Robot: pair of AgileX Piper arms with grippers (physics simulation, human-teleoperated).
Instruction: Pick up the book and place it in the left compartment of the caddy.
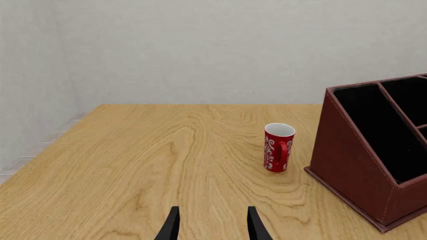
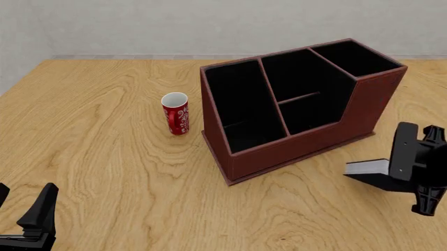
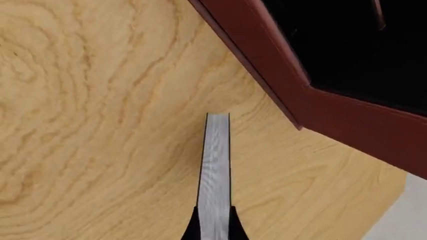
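The dark red-brown caddy (image 2: 293, 149) stands mid-table, and its left compartment (image 2: 241, 104) is a long black slot with nothing in it. To the right of the caddy's front corner, my right gripper (image 2: 399, 170) is shut on the black book (image 2: 373, 175), which is tilted, low over the table, with its white page edge facing the caddy. In the right wrist view the book (image 3: 217, 175) shows edge-on between the fingers, just short of the caddy wall (image 3: 300, 95). My left gripper (image 2: 21, 212) is open at the near left, holding nothing. From the left wrist, the caddy (image 1: 350, 160) and its left compartment (image 1: 380, 125) are visible.
A small red patterned cup (image 2: 176, 114) stands upright just left of the caddy, also seen by the left wrist camera as the cup (image 1: 278, 148). The caddy has two shorter middle sections and a small square end section on its right. Bare wood tabletop (image 2: 104, 151) lies left of the cup.
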